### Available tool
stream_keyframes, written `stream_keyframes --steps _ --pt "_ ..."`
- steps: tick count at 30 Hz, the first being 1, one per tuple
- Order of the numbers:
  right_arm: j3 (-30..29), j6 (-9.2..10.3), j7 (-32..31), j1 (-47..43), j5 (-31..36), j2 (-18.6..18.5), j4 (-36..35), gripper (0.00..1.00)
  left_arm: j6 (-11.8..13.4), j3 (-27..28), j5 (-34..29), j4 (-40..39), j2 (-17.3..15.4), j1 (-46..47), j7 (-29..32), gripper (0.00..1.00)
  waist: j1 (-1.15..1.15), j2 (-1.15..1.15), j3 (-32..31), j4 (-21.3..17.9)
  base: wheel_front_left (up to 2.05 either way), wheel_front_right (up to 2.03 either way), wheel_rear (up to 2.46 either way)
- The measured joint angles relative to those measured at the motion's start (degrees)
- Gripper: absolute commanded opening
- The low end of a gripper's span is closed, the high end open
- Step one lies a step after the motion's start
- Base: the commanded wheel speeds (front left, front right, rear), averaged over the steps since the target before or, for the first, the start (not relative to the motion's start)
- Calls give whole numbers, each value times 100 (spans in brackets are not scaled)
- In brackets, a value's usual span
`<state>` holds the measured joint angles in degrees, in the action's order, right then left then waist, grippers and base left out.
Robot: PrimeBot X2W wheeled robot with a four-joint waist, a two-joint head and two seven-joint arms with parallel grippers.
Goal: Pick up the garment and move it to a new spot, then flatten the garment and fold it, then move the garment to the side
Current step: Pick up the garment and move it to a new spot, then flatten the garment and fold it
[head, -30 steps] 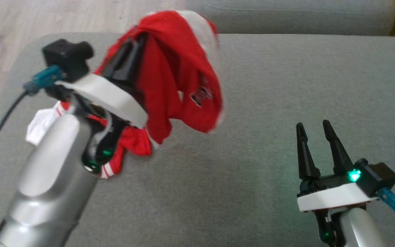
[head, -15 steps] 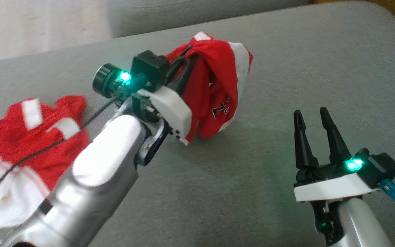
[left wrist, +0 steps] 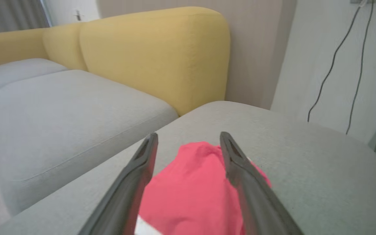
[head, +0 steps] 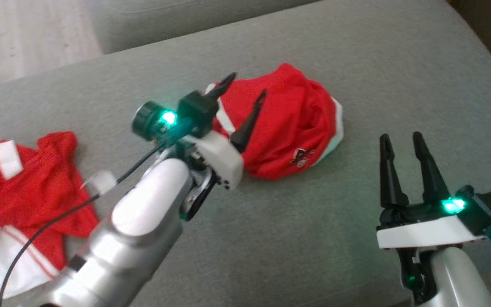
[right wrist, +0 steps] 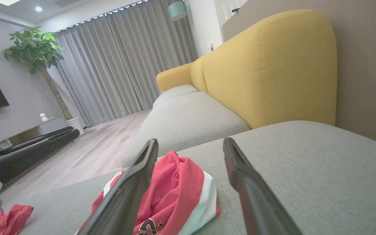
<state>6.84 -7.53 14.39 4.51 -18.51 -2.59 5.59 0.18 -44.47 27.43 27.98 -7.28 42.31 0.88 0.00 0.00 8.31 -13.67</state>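
The garment (head: 296, 128), a red jersey with white trim and a dark logo, lies in a crumpled heap on the grey cushion (head: 356, 64). My left gripper (head: 247, 84) hovers over its left side, open, with nothing between its fingers. In the left wrist view the garment (left wrist: 191, 182) shows between and below the spread fingers of the left gripper (left wrist: 189, 134). My right gripper (head: 401, 136) stands open to the right of the heap, apart from it. The right wrist view has the garment (right wrist: 181, 192) behind the left finger of the right gripper (right wrist: 190, 140).
A second red and white garment (head: 19, 192) lies at the cushion's left end. Yellow backrests (left wrist: 155, 55) and further grey seat cushions (left wrist: 60, 107) stand beyond. Pale wood floor (head: 28, 38) lies past the cushion's far left edge. Cables (left wrist: 338, 58) hang on the wall.
My left gripper has opened and let go of the garment, which has dropped from hanging into a heap on the cushion. The head camera has shifted. The right gripper stays open.
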Motion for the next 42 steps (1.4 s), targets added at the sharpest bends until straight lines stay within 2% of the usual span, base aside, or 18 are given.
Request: stream_keyframes --steps 7,8,14,21,27,42 --pt "-219 0 0 -77 276 1 2 100 266 383 147 -167 -419 -734 -867 100 0 0 -114 682 0 0 0" --pt "-219 0 0 -77 276 1 2 100 266 383 147 -167 -419 -734 -867 100 0 0 -114 682 0 0 0" --pt "-442 0 0 -321 513 2 5 100 575 637 282 -454 -573 -1631 -1394 100 0 0 -267 1337 0 0 0" --pt "-492 0 0 -519 658 5 77 100 755 935 333 -702 -561 -2717 -1516 100 0 0 -463 1898 0 0 0" --pt "-417 0 0 -524 658 5 132 100 783 1324 100 -1151 -363 -3135 -1517 100 -1 0 -565 1965 0 0 0" --pt "-328 0 0 -505 802 5 197 100 400 1713 -389 -1273 -96 -3140 -1518 100 0 0 -417 1883 0 0 0"
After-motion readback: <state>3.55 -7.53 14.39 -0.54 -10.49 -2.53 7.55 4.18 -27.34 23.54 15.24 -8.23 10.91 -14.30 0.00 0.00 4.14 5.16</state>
